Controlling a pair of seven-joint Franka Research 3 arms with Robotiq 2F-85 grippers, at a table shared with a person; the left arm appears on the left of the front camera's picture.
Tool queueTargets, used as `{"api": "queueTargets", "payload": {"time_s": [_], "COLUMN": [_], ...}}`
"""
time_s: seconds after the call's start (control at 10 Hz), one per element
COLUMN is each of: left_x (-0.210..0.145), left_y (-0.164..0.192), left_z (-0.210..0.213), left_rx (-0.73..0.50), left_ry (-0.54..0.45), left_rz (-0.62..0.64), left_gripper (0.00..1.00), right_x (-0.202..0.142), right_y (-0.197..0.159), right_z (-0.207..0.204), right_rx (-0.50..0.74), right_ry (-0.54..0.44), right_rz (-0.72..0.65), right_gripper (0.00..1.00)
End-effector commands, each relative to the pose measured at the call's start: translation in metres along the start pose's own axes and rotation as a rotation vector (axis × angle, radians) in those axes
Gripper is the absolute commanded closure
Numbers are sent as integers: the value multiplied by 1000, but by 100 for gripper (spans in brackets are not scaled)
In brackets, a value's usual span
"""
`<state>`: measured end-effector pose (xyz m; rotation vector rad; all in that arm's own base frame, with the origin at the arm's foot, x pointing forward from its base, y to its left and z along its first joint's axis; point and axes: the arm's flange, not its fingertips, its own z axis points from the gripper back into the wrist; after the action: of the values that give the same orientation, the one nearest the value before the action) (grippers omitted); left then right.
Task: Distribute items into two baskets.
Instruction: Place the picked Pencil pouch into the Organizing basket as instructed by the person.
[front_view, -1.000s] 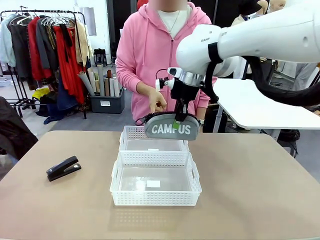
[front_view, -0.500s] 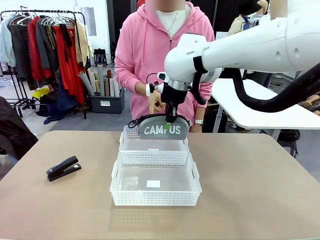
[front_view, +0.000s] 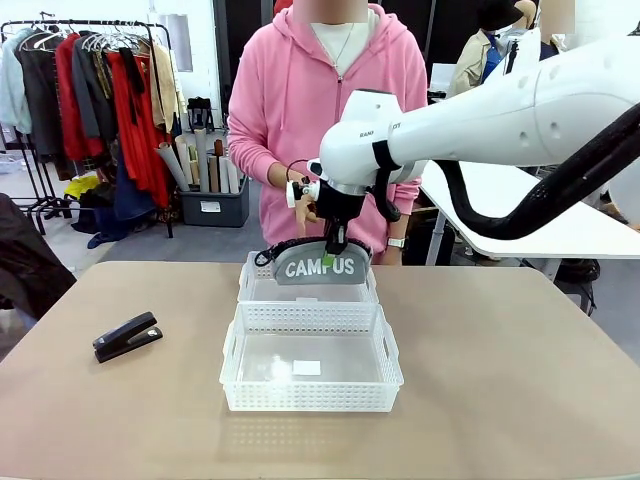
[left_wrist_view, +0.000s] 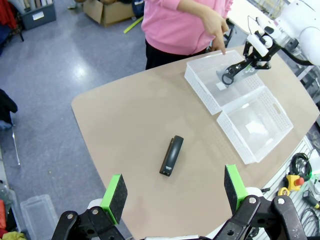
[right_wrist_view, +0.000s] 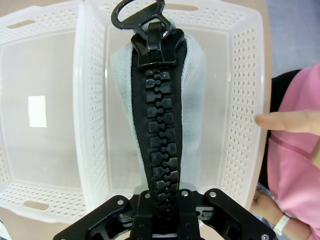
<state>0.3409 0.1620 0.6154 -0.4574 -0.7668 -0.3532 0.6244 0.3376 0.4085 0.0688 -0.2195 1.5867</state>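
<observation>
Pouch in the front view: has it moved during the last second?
Yes. The pouch, held by the right gripper, has shifted left and slightly down, now centred over the far basket.

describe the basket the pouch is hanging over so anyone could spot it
On the tan table, two white lattice baskets sit one behind the other. It is the far basket, beside the person in pink. Unlike the near basket, it has the grey CAMPUS pouch hanging over it from the right pincer.
</observation>
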Motion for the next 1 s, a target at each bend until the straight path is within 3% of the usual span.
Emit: {"api": "queueTargets", "payload": {"time_s": [0.0,0.9], "left_x": [-1,-1], "left_y": [0,0], "left_z": [0,0], "left_rx": [-13,-13], "left_ry": [-13,-13], "left_rz": [-11,-11], "left_gripper": [0,0], "right_x": [6,4], "right_y": [-9,-16], "right_z": [-10,-62], "right_rx": [-15,32], "right_ry": [5,-19], "right_rz": [7,28], "right_gripper": [100,100]}}
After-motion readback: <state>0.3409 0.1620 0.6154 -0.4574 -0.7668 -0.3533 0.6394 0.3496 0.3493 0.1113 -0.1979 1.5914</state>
